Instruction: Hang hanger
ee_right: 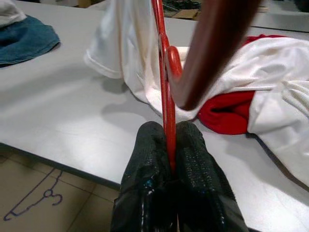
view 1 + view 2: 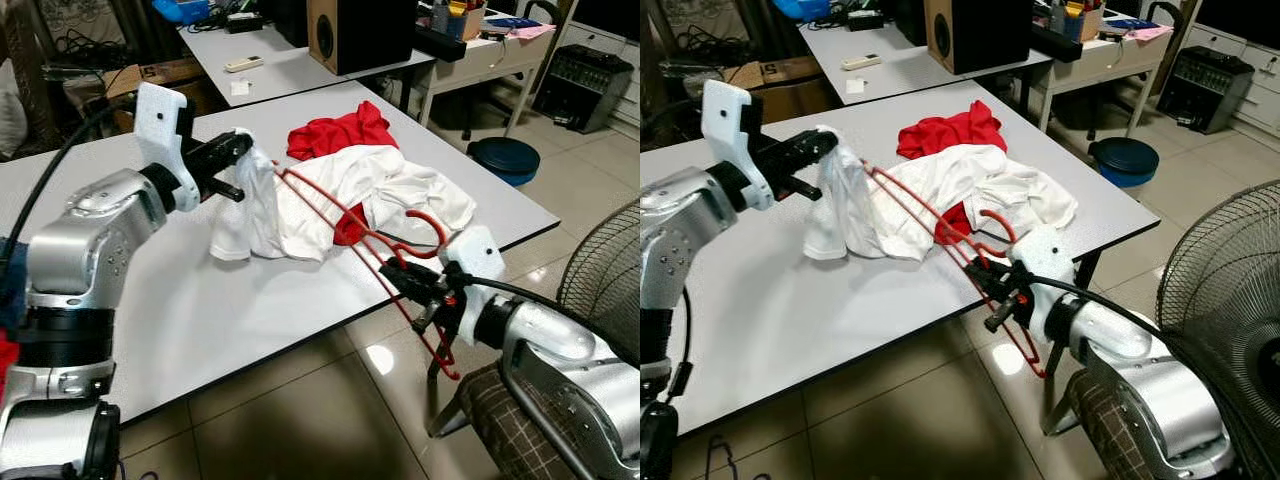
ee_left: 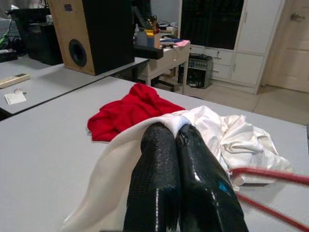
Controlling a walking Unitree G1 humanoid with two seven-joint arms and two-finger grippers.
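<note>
Looks about halfway to me: the red hanger (image 2: 340,225) is already right beside the white shirt (image 2: 330,200), but nothing's hung up yet. The right gripper (image 2: 420,290) is clamped on the hanger's neck, just off the table (image 2: 200,320) edge. The left gripper (image 2: 235,150) is pinched shut on the shirt's fabric, lifting it. A red cloth (image 2: 335,130) lies beyond. Open floor sits below the right gripper, with a fan (image 2: 1230,290) close by.

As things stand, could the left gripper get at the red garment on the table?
Probably not yet: the left gripper is shut on the white shirt, though the red garment lies uncovered just beyond it.
</note>
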